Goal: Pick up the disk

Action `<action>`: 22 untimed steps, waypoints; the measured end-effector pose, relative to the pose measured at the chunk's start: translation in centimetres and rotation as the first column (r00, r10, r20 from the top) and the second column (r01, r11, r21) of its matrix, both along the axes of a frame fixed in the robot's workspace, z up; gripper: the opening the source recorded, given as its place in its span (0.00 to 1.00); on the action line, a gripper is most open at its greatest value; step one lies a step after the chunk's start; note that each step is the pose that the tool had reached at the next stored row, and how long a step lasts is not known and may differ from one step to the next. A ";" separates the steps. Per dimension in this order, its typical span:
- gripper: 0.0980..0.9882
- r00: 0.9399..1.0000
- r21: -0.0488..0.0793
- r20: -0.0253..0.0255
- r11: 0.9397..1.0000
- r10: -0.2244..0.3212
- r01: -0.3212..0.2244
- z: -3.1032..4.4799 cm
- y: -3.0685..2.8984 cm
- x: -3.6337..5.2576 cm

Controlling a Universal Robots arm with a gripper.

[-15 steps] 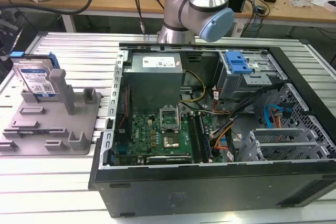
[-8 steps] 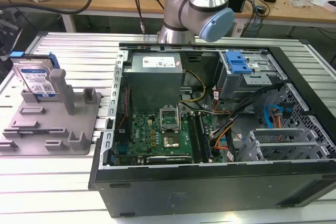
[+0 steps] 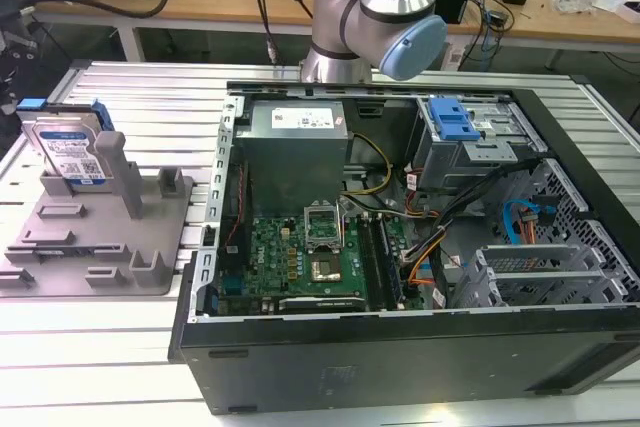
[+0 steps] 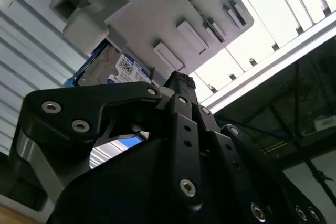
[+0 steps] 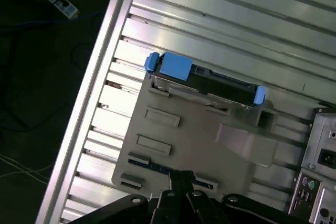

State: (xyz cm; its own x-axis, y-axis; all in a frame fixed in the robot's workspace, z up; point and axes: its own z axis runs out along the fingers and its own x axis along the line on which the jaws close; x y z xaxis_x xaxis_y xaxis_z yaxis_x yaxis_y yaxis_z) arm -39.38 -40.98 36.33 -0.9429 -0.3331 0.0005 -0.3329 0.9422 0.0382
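The disk [image 3: 70,152] stands on edge in a slot at the far end of the grey plastic fixture [image 3: 110,247], at the exterior view's left. Its blue-and-white label faces the exterior camera, and blue rails run along its sides. In the first wrist view I look down on the disk [image 5: 210,82] and fixture [image 5: 199,135] from well above, with my gripper [image 5: 181,179] shut and empty, clear of both. The second wrist view shows the black gripper [image 4: 178,85] in front of the disk [image 4: 123,69] and the fixture [image 4: 157,14].
An open computer case [image 3: 400,367] lies at the exterior view's right, with a blue-latched drive cage [image 3: 452,122] and loose cables inside. The arm [image 3: 375,7] rises behind it. The ribbed aluminium table [image 5: 220,9] ends close beside the fixture; dark floor with a power strip [image 5: 60,1] lies beyond.
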 end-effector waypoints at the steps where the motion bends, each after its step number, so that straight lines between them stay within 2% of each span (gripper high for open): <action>1: 0.01 1.000 0.000 0.000 1.000 0.020 -0.020 0.00 0.00 0.00; 4: 0.01 0.994 0.000 0.000 0.994 0.112 -0.112 0.00 0.00 0.00; 6: 0.01 0.983 0.000 0.000 0.983 0.183 -0.183 0.00 0.00 0.00; 8: 0.01 0.976 0.000 0.000 0.976 0.219 -0.219 0.00 0.00 0.00; 9: 0.01 0.968 0.000 0.000 0.968 0.249 -0.249 0.00 0.00 0.00; 11: 0.01 0.958 0.000 0.000 0.958 0.287 -0.287 0.00 0.00 0.00; 12: 0.01 0.945 0.000 0.000 0.945 0.327 -0.327 0.00 0.00 0.00; 16: 0.01 0.916 0.000 0.000 0.916 0.402 -0.402 0.00 0.00 0.00; 17: 0.01 0.897 0.000 0.000 0.897 0.442 -0.442 -0.01 0.00 0.00; 18: 0.01 0.885 0.000 0.000 0.885 0.466 -0.466 0.00 0.00 0.00; 20: 0.02 0.868 0.000 0.000 0.868 0.497 -0.497 -0.01 0.00 0.00; 21: 0.08 0.857 0.000 0.000 0.857 0.515 -0.515 -0.01 0.00 0.00; 22: 0.08 0.847 0.000 0.000 0.847 0.532 -0.532 -0.01 0.00 0.00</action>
State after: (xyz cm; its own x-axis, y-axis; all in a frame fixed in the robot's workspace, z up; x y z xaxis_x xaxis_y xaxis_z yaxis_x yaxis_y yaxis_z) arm -39.38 -40.99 36.32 -0.6213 -0.7836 0.0005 -0.7830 0.6208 0.0382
